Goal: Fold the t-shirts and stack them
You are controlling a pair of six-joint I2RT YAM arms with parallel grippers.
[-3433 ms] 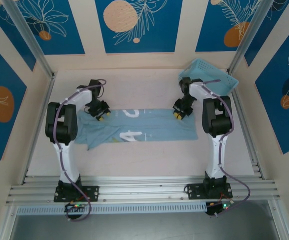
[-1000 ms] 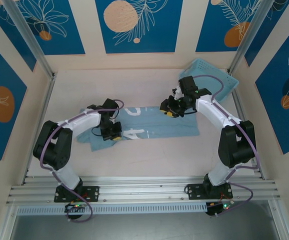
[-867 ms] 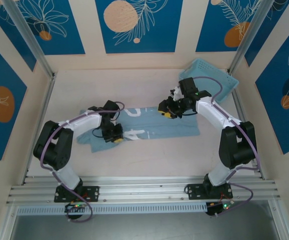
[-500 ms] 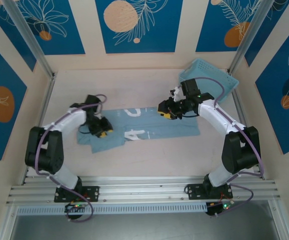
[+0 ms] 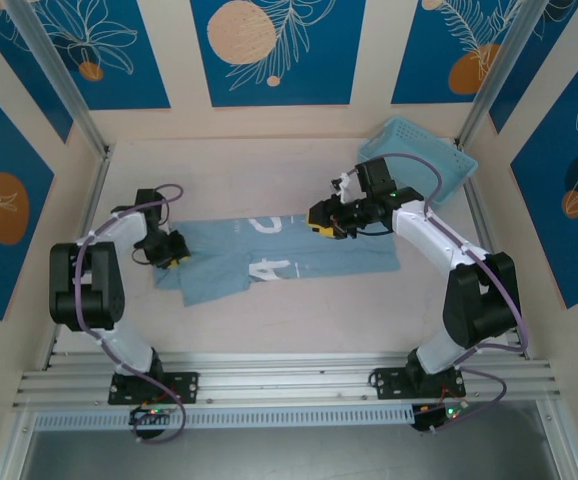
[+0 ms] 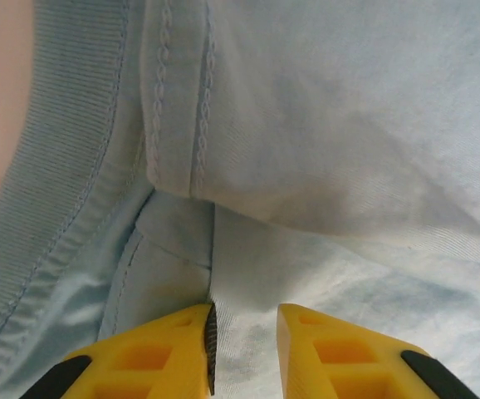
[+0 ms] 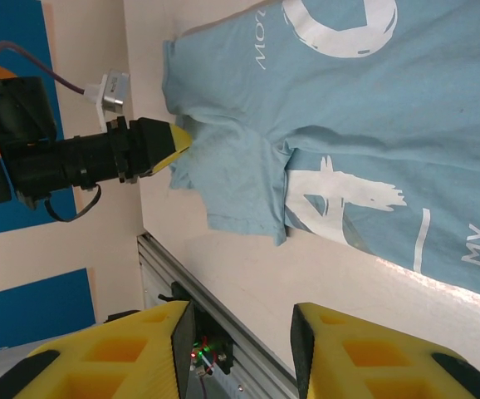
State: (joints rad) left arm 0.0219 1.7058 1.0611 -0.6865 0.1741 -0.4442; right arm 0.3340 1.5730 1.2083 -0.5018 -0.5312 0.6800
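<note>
Pale tabletop (image 5: 269,320): the t-shirt (image 5: 299,245) is pinched at its left end by the nearly closed left gripper (image 5: 173,256); the right gripper (image 5: 320,229) is partly open above it.

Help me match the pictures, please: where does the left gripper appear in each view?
Top external: the left gripper is at left-centre, at the t-shirt's left end.
Left wrist: the left gripper is at bottom centre, just above the cloth.
Right wrist: the left gripper is at left-centre, at the t-shirt's edge.
Shared landmark: the t-shirt's left end.
</note>
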